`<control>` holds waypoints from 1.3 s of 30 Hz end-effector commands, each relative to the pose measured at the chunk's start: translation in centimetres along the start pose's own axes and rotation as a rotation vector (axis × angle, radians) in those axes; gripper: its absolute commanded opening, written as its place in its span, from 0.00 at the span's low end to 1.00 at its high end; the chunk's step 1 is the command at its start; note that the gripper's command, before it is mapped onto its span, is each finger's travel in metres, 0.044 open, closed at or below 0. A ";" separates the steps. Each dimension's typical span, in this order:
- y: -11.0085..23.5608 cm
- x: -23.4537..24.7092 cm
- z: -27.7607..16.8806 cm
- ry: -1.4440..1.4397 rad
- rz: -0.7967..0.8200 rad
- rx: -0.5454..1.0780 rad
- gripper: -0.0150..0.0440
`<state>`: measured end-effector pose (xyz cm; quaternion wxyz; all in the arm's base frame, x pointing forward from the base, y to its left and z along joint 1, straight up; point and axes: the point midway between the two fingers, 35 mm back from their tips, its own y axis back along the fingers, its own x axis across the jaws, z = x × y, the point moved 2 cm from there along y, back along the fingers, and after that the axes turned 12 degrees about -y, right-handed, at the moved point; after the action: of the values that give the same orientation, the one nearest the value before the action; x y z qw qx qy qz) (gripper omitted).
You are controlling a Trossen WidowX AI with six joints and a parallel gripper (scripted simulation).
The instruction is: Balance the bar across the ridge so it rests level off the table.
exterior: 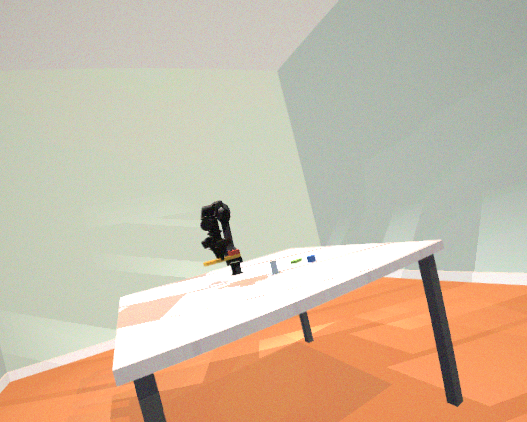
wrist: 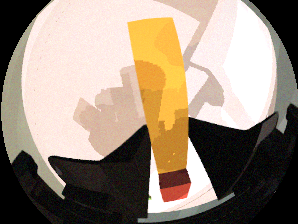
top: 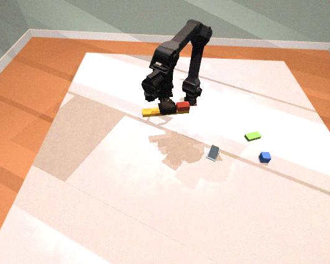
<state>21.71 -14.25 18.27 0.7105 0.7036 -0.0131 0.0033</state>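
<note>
Yellow bar (top: 151, 111) clamped in hand (top: 167, 107), off table (top: 145, 194).

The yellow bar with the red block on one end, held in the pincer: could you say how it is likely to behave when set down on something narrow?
The bar looks stiff: it stays straight in the pincer. The red block at one end probably makes that end heavier, so it would likely tip that way.

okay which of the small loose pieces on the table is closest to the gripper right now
The grey-blue ridge, the tilted wedge-like piece. It sits nearer the gripper, which is shut on the bar, than the flat green block or the blue cube farther out.
</note>
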 end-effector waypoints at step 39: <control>0.7 7.7 -6.2 1.698 0.006 -0.003 0.25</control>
<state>28.78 -8.78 18.92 0.5154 0.4994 0.4862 0.4986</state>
